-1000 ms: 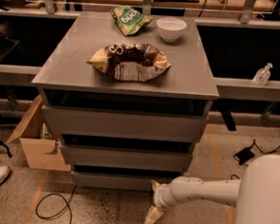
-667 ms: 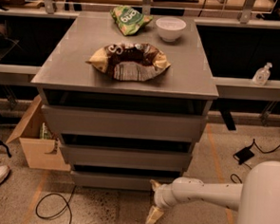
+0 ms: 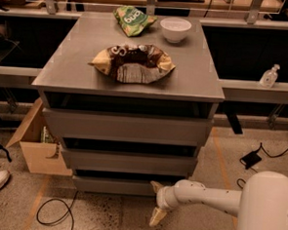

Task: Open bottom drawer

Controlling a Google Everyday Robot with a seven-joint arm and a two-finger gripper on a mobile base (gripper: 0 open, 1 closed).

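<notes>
Pincer (image 3: 156,201) sits low near the floor at the right end of the bottom drawer (image 3: 113,185), spread wide, gripping nothing. The front is handleless, so it's likely positioned to hook the edge. Contact unclear from here. Drawer looks shut.

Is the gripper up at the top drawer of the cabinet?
No, the gripper is low near the floor, by the right end of the bottom drawer, well below the top drawer.
</notes>
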